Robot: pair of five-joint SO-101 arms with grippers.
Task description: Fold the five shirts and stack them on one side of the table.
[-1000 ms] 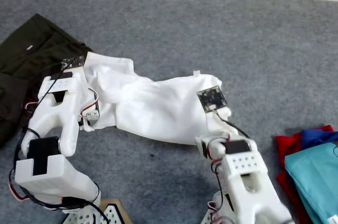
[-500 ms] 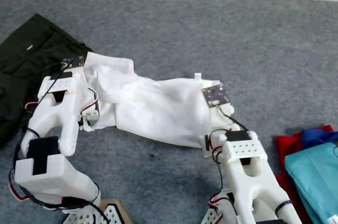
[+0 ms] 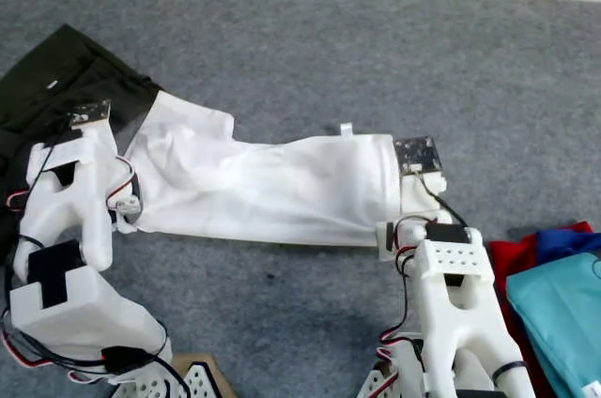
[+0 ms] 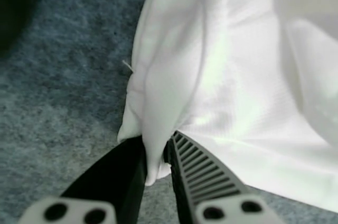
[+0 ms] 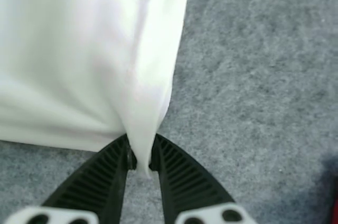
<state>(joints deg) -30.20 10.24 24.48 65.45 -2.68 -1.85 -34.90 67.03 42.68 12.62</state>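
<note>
A white shirt (image 3: 263,187) lies stretched across the middle of the grey table. At its left end my left gripper (image 4: 156,155) is shut on a pinched fold of the white shirt (image 4: 222,76). At its right end my right gripper (image 5: 140,163) is shut on the edge of the white shirt (image 5: 79,55). From above, the left arm (image 3: 70,187) stands by the shirt's left end and the right arm (image 3: 432,229) by its right end. A dark shirt (image 3: 56,79) lies crumpled at the back left.
A pile of red, blue and teal shirts (image 3: 554,285) sits at the right edge of the table. The grey felt table (image 3: 376,51) is bare behind the white shirt. A wooden base (image 3: 202,375) shows at the front edge.
Both arms have moved apart, the left one to the left and the right one to the right. The white shirt is now pulled out flatter and longer between them.
</note>
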